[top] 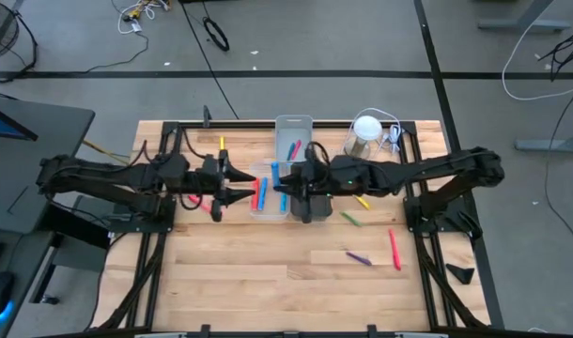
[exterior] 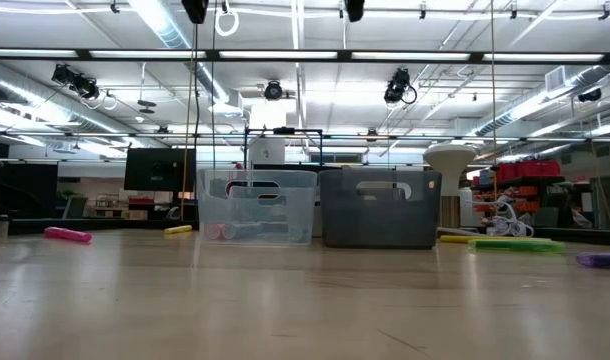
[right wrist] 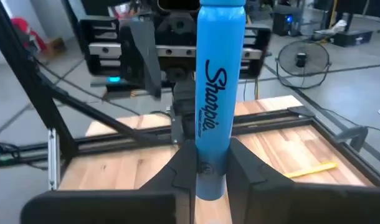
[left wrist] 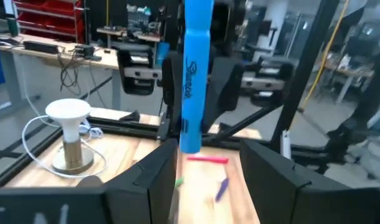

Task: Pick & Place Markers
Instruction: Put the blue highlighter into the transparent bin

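Blue marker pinched at its lower end in the right gripper, long axis upright, above the clear bin. Left gripper, jaws apart and empty, faces it from just beside. Right arm is nearer; the marker is being handed to the left gripper.

A blue marker with script lettering stands upright, pinched at its lower end by the right pincer, while red and blue markers lie in the clear bin and green, purple and red ones lie scattered on the bench.
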